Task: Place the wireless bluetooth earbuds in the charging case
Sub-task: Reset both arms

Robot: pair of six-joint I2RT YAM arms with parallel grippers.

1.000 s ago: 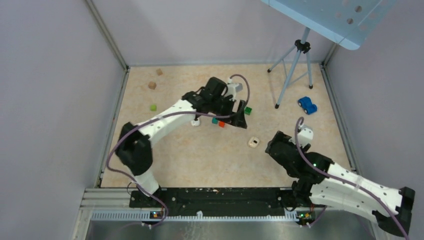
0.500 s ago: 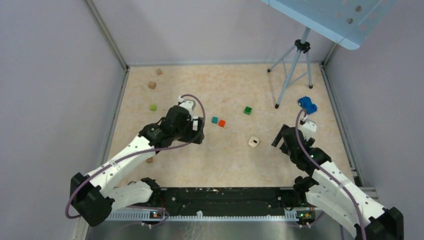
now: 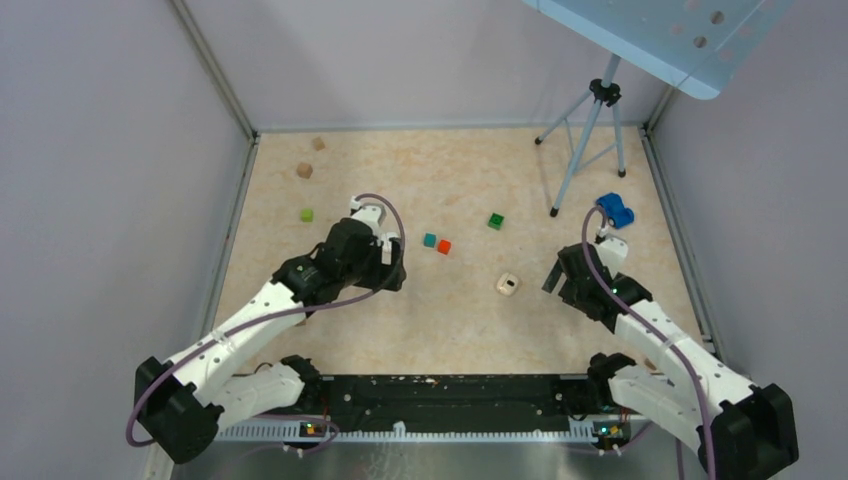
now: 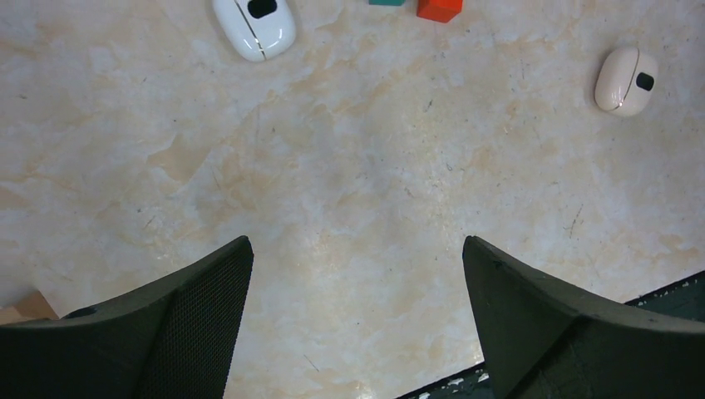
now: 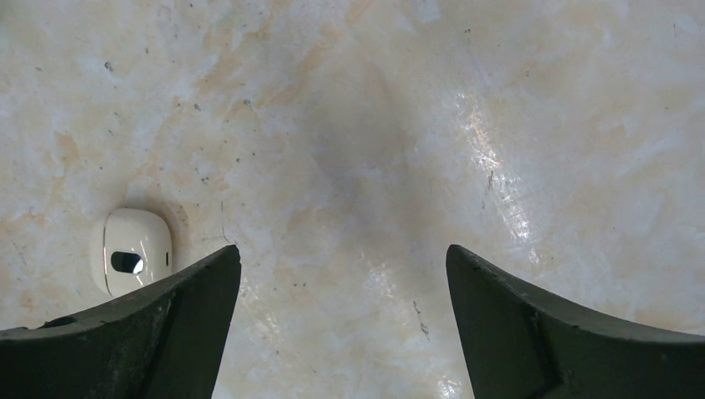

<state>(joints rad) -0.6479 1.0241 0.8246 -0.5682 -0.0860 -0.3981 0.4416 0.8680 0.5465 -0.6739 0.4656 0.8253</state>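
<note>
The charging case [image 3: 507, 285] is a small cream rounded square with a dark opening, lying on the beige table between the two arms. It also shows at the upper right of the left wrist view as the case [image 4: 625, 79], and at the left of the right wrist view as the case [image 5: 133, 249], just beyond my right gripper's left fingertip. My left gripper [image 3: 388, 272] [image 4: 357, 243] hovers open over bare table, well left of the case. My right gripper [image 3: 556, 276] [image 5: 342, 249] is open and empty, just right of the case. The earbuds are out of view.
A white oval shell [image 4: 253, 25] with a dark patch lies ahead of the left gripper, beside a red cube [image 3: 443, 246] and a teal cube [image 3: 429, 240]. Farther off are a green cube [image 3: 496, 221], a lime cube [image 3: 306, 214], tan blocks [image 3: 304, 170], a blue toy car [image 3: 615, 210] and a tripod [image 3: 585, 140].
The left arm drew back from the far middle toward the near left, uncovering the cubes, and its jaws opened wider. The right arm shifted slightly right and away from the case.
</note>
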